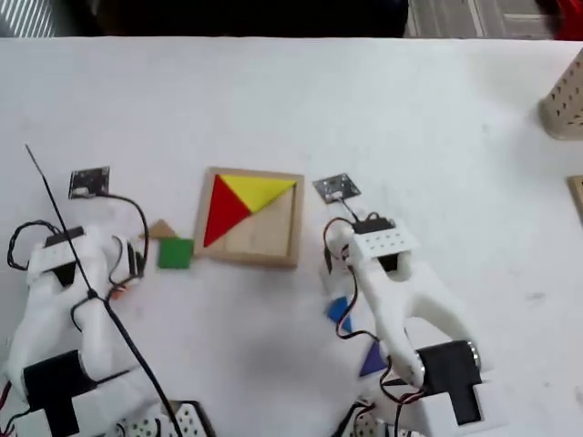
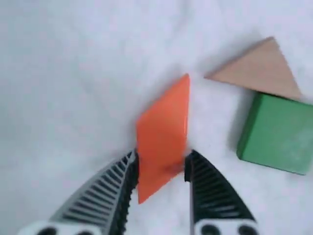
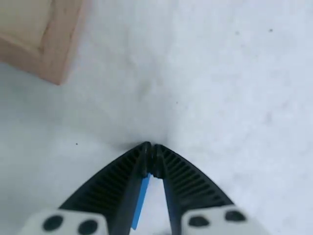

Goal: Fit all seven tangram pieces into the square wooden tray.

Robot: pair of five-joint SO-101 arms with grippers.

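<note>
The left gripper [image 2: 160,161] pinches an orange piece [image 2: 164,132] at 9 o'clock of the wooden tray [image 1: 248,258], beside a green square [image 2: 279,134] touching a tan triangle [image 2: 259,68]. A red triangle [image 1: 221,211] and a yellow triangle [image 1: 256,190] sit in the tray. At its 3 o'clock, the right gripper [image 3: 150,149] has its fingertips pressed together.
</note>
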